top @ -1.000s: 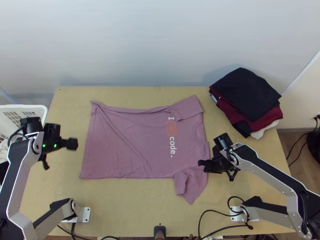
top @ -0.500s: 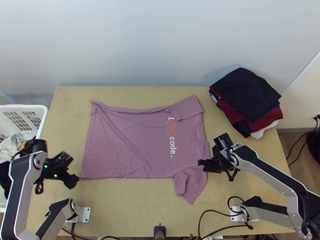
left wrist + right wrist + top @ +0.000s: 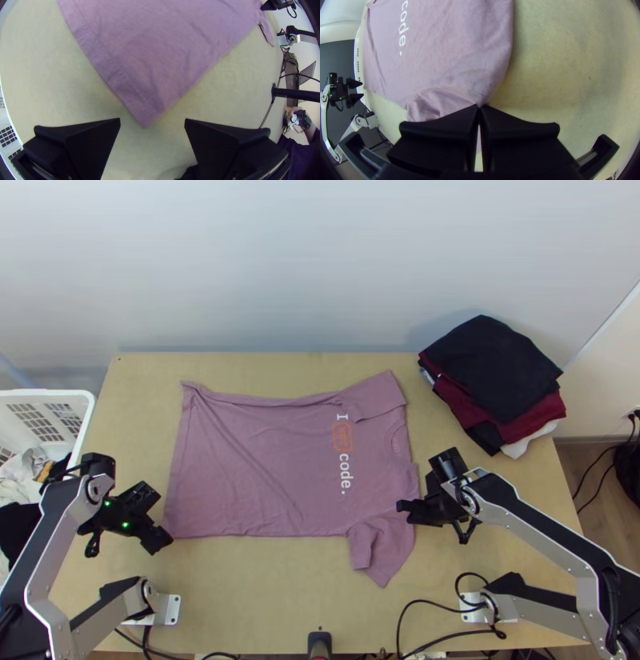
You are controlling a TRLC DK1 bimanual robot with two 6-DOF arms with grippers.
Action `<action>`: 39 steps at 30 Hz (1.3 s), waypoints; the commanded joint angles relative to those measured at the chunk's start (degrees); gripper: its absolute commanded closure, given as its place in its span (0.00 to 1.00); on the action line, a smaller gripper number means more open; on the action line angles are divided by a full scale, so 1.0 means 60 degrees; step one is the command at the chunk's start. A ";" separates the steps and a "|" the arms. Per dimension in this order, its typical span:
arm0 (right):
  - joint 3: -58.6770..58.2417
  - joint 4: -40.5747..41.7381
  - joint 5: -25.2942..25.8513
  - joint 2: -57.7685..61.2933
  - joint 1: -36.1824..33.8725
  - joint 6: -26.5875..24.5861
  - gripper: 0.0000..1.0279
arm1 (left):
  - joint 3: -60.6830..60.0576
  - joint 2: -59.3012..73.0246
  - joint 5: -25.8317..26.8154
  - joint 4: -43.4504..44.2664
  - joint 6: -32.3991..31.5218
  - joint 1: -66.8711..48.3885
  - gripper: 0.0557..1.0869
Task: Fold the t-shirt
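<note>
One clothes stack [image 3: 490,368], apart from shirt [image 3: 264,460]; white basket [image 3: 56,394] beside table [image 3: 264,596].

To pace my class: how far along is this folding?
Done: the t-shirt lies spread, print up. In hand: the right end effector is shut on it near a sleeve; the left end effector, open, is at a hem corner. Left: seemingly all main folds, as the body lies broad.

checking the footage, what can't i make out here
- Underside of the t-shirt: top view, hidden by its upper side
- Cloth amount in the right gripper: right wrist view, behind its fingers
- Extent of the lower folded clothes: top view, under the black garment
- Basket, left side: top view, cut by the edge
</note>
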 commanded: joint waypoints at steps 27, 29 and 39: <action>-0.0651 0.0012 -0.0076 -0.1329 -0.0313 0.0208 0.97 | -0.0139 0.0961 0.1052 0.1372 -0.0594 0.0320 0.96; -0.0563 0.0041 -0.0076 -0.1578 -0.0415 0.0164 0.97 | 0.0213 0.0814 0.1213 0.1415 -0.1033 0.0306 0.96; -0.0123 0.0993 -0.0047 -0.2720 -0.0620 0.0061 0.97 | 0.1326 0.0199 0.1594 0.1957 -0.3143 0.0013 0.96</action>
